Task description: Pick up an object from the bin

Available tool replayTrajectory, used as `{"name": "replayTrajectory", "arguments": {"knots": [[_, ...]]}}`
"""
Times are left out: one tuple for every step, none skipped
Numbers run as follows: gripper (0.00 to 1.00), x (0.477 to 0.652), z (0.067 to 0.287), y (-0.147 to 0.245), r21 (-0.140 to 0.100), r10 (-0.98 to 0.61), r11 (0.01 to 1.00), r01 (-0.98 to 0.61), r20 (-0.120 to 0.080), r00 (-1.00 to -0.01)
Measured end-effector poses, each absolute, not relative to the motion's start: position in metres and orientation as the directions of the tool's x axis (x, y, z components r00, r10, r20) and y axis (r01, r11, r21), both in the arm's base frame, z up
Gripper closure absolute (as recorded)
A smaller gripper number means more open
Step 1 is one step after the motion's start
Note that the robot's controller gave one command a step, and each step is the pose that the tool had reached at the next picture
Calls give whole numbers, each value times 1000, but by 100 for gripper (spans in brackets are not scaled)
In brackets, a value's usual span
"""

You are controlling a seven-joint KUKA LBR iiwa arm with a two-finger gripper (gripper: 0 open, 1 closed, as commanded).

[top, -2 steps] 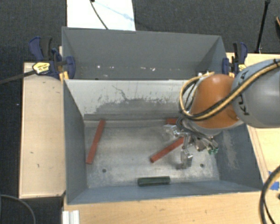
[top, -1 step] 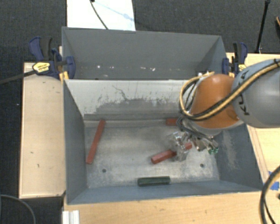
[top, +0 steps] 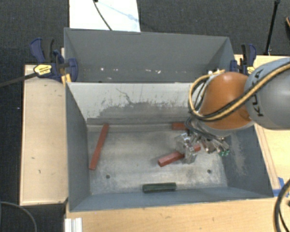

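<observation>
While the arm reaches in from the right, its orange cover (top: 224, 100) bulging over the back corner, the claw (top: 189, 151) sits low on the right half of the bin (top: 77, 153). It is down at the upper right end of a short red block (top: 168, 160), which lies slanted on the floor near the middle. The block's end seems to run into the claw, but I cannot tell whether the claw is clamped on it or loose. A long red stick (top: 98, 146) lies well apart by the left wall. A dark bar (top: 159, 188) rests along the front wall, and a small reddish piece (top: 177, 126) sits at the back wall, just behind the claw.
</observation>
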State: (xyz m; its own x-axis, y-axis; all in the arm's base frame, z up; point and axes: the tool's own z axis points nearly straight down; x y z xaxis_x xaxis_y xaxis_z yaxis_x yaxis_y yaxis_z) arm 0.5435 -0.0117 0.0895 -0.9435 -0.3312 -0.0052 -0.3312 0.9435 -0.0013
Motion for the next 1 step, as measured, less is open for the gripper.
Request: {"name": "replayTrajectory", "arguments": {"knots": [[100, 545, 129, -12, -2, -332, 943, -332, -7, -943]]}}
